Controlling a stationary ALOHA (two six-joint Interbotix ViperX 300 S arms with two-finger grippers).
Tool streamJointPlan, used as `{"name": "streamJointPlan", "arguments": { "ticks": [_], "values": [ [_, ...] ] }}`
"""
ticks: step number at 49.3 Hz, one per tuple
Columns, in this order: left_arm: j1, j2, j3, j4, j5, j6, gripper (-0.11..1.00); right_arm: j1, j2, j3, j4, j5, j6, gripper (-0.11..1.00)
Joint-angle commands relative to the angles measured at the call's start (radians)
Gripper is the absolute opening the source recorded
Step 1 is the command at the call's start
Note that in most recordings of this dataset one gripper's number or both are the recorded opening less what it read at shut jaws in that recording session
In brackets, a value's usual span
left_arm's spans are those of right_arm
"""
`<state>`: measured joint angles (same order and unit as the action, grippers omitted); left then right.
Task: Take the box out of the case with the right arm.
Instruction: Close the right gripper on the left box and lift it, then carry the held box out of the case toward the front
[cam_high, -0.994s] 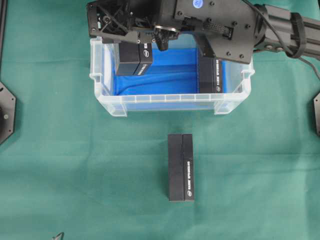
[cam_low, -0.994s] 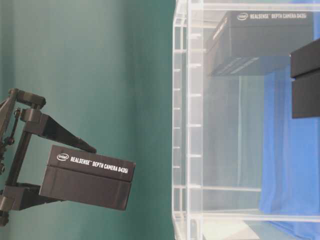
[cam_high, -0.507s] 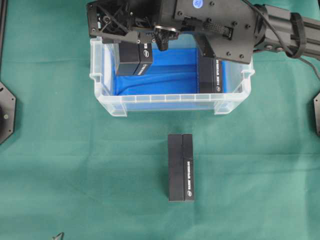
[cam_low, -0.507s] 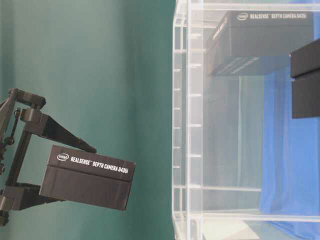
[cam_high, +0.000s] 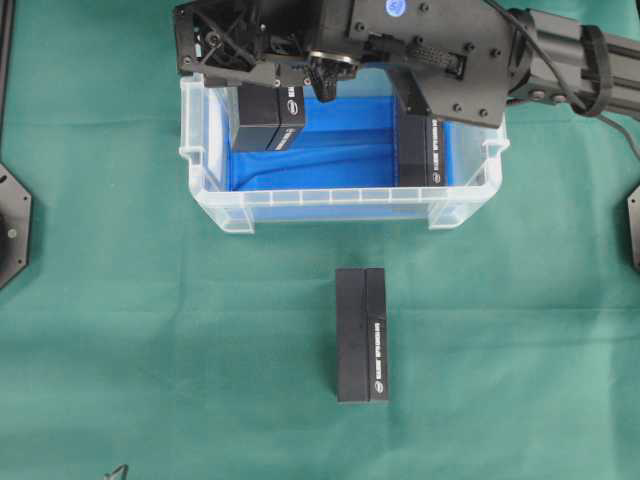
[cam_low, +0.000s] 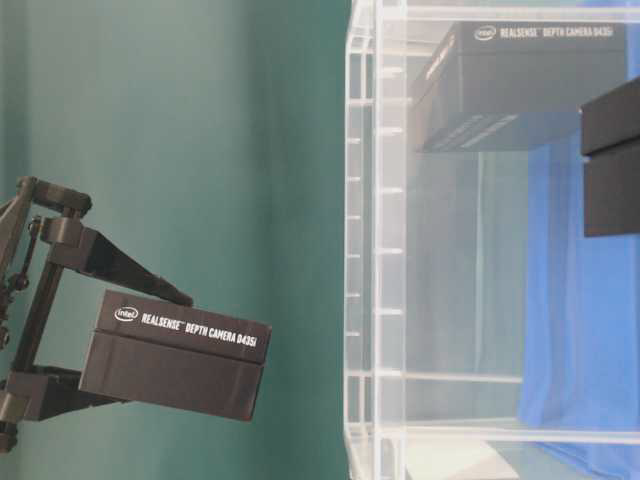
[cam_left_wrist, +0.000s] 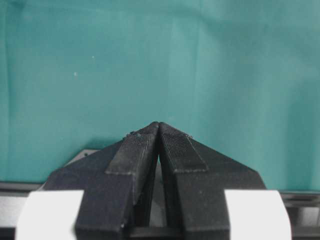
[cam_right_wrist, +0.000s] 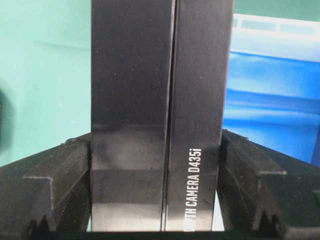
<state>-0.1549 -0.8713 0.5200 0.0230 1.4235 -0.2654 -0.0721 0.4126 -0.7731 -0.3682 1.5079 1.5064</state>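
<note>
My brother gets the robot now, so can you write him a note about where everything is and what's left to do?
Right gripper: shut on a black box, held up over the left end of the case.
Left gripper: shut, holding nothing, above bare green cloth.
Boxes: one in the right gripper, one standing at the case's right end, one lying on the cloth in front of the case.
Done: one box is already out, the next is gripped.
Left: carry the held box clear of the case, set it down, then get the last one.
</note>
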Motion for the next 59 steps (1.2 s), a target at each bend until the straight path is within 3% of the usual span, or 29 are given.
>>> {"name": "streamJointPlan", "arguments": {
  "ticks": [1, 34, 59],
  "values": [
    [-0.005, 0.003, -0.011, 0.002, -0.003, -0.002, 0.00, 0.003, -0.054, -0.029, -0.006, -0.006, 0.000, 0.69],
    [-0.003, 0.005, -0.011, 0.002, -0.002, 0.000, 0.00, 0.025, -0.054, -0.029, -0.006, -0.003, 0.015, 0.69],
    [-0.003, 0.012, -0.011, 0.003, -0.003, 0.005, 0.00, 0.187, -0.049, -0.029, -0.009, 0.026, 0.163, 0.69]
  ]
}}
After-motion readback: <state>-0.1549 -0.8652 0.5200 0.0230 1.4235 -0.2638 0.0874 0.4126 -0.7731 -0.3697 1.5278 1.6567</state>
